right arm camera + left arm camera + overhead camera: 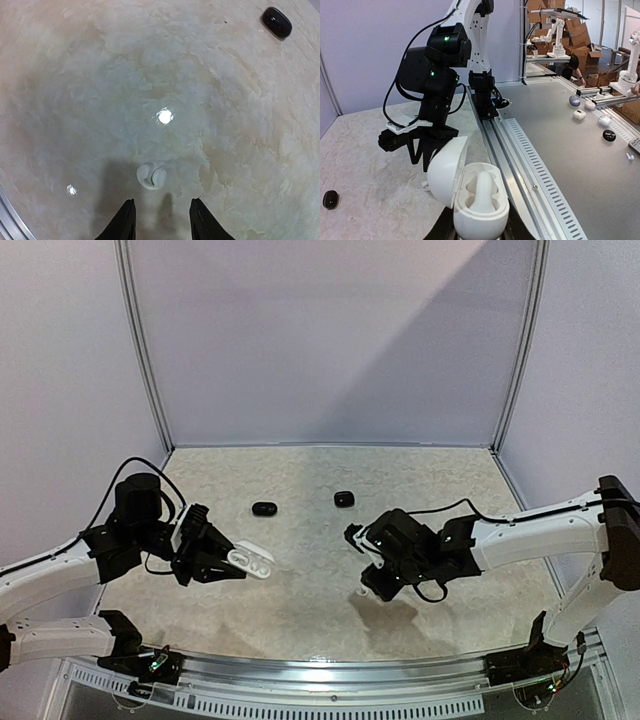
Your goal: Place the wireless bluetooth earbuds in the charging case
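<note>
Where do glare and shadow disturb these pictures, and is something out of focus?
Right wrist view: two glare spots on the table, and the right gripper casts a shadow reaching the white earbud. Top view: shadow under the right arm, a diagonal shadow on the back wall. Left wrist view: even light on the open charging case; no clear blur.

The charging case (481, 216) runs off the bottom edge.

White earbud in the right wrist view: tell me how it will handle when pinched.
The white earbud looks tiny, rounded and glossy, so it will probably be light and may squirt from the right end effector. On the shiny table, a nudge would likely slide or roll it.
</note>
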### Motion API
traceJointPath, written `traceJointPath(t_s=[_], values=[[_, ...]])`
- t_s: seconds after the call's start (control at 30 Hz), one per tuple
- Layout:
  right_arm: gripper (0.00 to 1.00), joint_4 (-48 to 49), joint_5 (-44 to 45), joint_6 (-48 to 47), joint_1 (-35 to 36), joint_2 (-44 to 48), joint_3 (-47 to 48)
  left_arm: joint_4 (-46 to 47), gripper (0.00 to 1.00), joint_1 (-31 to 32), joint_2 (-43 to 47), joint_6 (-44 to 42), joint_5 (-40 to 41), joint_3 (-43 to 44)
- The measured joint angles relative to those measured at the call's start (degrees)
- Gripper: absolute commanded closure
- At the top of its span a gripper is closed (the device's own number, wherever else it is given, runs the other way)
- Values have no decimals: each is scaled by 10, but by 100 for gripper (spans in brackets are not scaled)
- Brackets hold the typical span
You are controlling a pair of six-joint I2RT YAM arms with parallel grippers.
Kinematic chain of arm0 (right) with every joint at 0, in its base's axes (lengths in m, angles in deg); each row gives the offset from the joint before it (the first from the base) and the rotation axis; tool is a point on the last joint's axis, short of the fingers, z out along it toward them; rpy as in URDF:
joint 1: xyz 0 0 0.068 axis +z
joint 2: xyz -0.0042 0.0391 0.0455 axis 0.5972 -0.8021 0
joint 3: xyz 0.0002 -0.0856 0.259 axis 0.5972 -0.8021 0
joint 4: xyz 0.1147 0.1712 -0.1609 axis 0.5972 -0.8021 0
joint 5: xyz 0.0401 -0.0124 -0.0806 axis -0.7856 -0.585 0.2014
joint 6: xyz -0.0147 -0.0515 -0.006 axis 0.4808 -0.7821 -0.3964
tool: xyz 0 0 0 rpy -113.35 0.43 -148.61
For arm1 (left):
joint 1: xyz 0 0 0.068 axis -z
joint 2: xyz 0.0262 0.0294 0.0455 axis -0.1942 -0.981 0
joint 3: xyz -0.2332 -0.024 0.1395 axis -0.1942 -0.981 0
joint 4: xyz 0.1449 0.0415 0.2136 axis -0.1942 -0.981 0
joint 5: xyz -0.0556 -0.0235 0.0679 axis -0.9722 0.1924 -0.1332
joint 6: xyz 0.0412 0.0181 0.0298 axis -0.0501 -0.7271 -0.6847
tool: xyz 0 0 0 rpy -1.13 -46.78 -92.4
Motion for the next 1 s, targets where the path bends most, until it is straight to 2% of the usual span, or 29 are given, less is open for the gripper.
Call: traceJointPath(t_s=[0.3, 0.53, 0.8, 1.0], values=[[57, -26, -37, -332, 0, -17, 0, 0, 100, 0, -1, -3, 10, -2], [60, -50, -30, -500, 0, -37, 8, 3, 100, 0, -1, -13, 15, -9], [66, -50, -29, -582, 0, -37, 8, 7, 100, 0, -6, -21, 17, -14], [66, -24, -53, -546, -6, -37, 9, 8, 100, 0, -8, -21, 18, -14]])
